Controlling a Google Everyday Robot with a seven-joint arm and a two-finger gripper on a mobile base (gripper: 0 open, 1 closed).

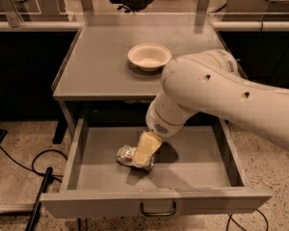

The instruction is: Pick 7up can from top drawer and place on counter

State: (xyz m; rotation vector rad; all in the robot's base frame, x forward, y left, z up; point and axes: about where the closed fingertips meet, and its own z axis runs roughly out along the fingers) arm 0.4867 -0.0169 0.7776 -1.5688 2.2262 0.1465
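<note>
The top drawer [73, 160] is open and holds the 7up can [126, 155], lying on its side. The can looks light, thin and crumpled, so a gentle hold across its body seems best. The gripper [147, 153] is down on the can; whether it grasps, I cannot tell. An empty bowl [149, 57] sits on the counter [197, 40].

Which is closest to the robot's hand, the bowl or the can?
The crumpled silvery can in the open grey drawer: the gripper is at it. The round white bowl sits on the grey counter.
</note>
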